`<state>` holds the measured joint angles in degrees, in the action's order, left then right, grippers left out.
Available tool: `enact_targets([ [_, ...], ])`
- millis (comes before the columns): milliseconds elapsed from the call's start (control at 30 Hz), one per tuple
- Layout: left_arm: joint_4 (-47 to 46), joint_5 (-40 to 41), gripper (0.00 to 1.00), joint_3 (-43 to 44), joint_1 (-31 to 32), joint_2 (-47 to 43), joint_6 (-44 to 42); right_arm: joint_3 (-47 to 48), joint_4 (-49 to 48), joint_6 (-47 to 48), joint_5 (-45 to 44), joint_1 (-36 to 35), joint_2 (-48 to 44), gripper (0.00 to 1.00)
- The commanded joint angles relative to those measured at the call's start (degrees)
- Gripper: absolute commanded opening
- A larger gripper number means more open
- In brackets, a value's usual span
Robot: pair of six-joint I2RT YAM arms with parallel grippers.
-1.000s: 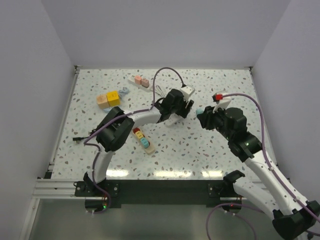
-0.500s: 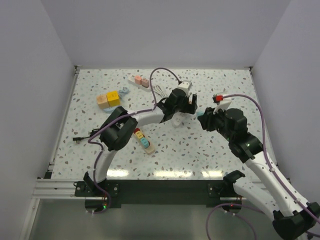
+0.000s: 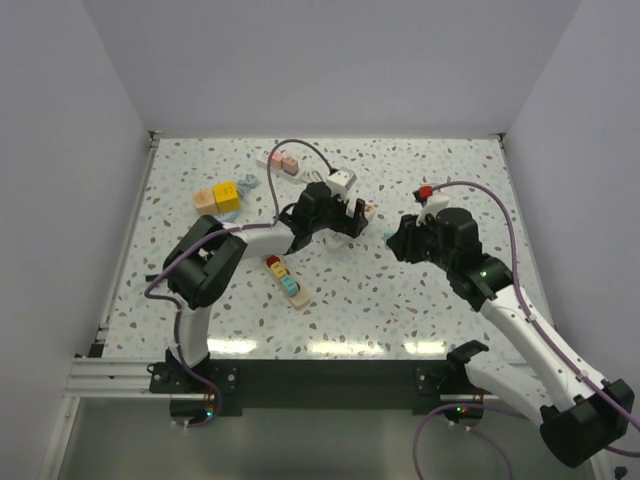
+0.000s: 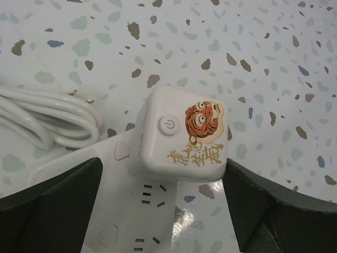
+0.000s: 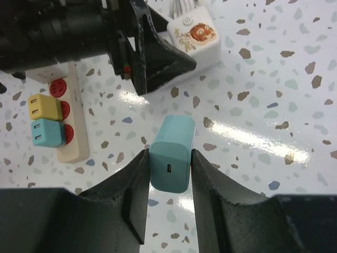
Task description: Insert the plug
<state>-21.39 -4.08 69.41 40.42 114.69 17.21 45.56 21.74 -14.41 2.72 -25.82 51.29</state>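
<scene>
My right gripper point(image 5: 169, 158) is shut on a teal plug point(image 5: 171, 153) and holds it above the table, right of my left gripper point(image 3: 345, 212). In the top view the right gripper point(image 3: 393, 237) is at centre right. A white power strip point(image 4: 131, 221) lies between my left gripper's point(image 4: 163, 166) open fingers, with free sockets showing. A white cube adapter with a tiger sticker point(image 4: 184, 134) is plugged in at its far end and also shows in the right wrist view point(image 5: 194, 37). The left arm hides most of the strip in the top view.
A beige strip point(image 3: 285, 278) carrying yellow and teal plugs lies left of centre and shows in the right wrist view point(image 5: 71, 121). The white strip's coiled cable point(image 4: 47, 118) lies beside it. Yellow and orange cubes point(image 3: 218, 198) and another strip point(image 3: 280, 162) sit at the back left.
My left gripper has moved slightly left. My right gripper, still holding the teal plug, has shifted slightly left.
</scene>
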Motion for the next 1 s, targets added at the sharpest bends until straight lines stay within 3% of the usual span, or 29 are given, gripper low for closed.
enact_targets([
  [0,-8.8,-6.2,1.0,-1.3,-3.3,-3.0,-7.4,3.7,0.5,-3.0,3.7,0.2,-0.1,0.0],
  [433,-18.5,-15.4,1.0,-10.1,-7.6,-9.0,-16.5,1.9,-1.7,-4.3,4.7,0.2,3.9,0.0],
  [567,-23.6,-31.5,1.0,-15.3,-12.6,-11.0,-16.4,1.3,-2.1,-3.5,4.4,0.2,3.9,0.0],
  [633,-22.2,-34.1,1.0,-14.9,-15.0,-10.3,-16.6,0.8,-2.3,-3.2,4.7,0.2,4.0,0.0],
  [800,-15.8,-30.4,1.0,-10.4,-17.7,-5.6,-17.6,-0.1,-3.6,-3.0,5.9,0.2,4.2,0.0],
  [967,-9.7,-29.2,1.0,-4.9,-18.5,-0.9,-11.9,-0.6,-4.4,-2.8,5.8,0.2,4.9,0.0],
])
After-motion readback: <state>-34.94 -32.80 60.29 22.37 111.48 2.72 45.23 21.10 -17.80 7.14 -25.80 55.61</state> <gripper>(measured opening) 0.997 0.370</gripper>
